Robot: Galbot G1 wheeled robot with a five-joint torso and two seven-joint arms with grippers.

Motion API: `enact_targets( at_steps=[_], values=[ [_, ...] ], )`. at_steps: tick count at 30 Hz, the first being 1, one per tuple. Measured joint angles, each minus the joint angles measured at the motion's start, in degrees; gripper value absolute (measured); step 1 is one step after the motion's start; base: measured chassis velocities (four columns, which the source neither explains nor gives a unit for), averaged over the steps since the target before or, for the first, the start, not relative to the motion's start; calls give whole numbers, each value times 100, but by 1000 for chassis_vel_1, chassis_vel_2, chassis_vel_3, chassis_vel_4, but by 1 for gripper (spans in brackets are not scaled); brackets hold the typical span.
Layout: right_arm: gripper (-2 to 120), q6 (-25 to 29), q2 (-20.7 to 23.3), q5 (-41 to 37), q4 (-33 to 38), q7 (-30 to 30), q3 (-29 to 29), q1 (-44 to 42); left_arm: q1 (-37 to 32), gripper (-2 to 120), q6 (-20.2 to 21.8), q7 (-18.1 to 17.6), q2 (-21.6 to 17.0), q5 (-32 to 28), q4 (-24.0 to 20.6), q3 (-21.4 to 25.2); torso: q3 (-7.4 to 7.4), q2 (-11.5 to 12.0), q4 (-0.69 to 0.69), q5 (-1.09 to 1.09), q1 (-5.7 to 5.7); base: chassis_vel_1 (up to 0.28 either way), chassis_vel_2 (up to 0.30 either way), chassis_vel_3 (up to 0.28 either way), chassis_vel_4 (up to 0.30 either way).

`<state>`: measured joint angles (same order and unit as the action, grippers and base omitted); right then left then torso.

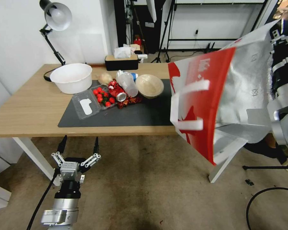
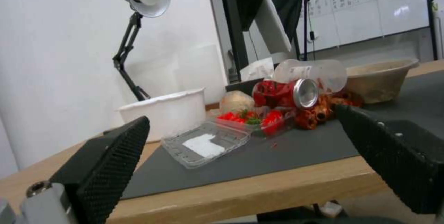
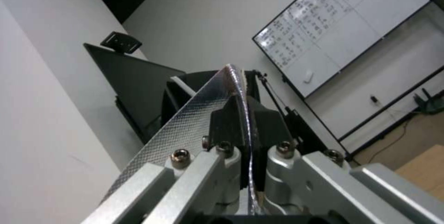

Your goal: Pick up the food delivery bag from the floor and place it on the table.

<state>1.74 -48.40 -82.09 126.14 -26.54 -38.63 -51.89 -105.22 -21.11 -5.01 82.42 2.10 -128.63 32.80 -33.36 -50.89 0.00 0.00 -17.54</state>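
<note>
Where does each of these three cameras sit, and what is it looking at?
Head: up top, looking down at the table and floor; left gripper open low, right arm holding the food delivery bag.
Left wrist: sights between its fingers across the table.
Right wrist: up along fingers clamping the bag's foil.
Head and left wrist share the white bowl.

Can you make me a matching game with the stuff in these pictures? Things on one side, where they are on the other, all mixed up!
Things:
1. big white and red food delivery bag with silver lining
2. round white plastic bowl
3. left gripper
4. small red tomatoes

Places or states:
A. inside a clear plastic box on the dark grey mat
B. open, low above the brownish carpet
C. held up in the air, pinched by the right gripper
D. on bare light wood, near the grey lamp

Pairs: 1-C, 2-D, 3-B, 4-A
</note>
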Motion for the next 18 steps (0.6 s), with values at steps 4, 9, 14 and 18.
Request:
enact_targets(
  at_steps=[4,9,14,18],
  values=[
    [0,0,72,28,-212,-2,8,98,10,100,0,4,-10,0,15,-11,0,0,-1,0,0,0,0,0,0],
    [0,-4,163,62,-442,2,-2,156,27,100,0,11,-31,0,37,-23,0,1,-1,0,0,0,0,0,0],
    [0,-19,164,157,-616,55,7,155,53,100,2,14,-77,-25,37,-18,0,0,0,0,0,0,0,0,0],
    [0,-26,146,235,-724,144,42,176,61,100,6,15,-108,-46,44,-11,1,0,0,-1,1,0,0,0,0]
  ],
)
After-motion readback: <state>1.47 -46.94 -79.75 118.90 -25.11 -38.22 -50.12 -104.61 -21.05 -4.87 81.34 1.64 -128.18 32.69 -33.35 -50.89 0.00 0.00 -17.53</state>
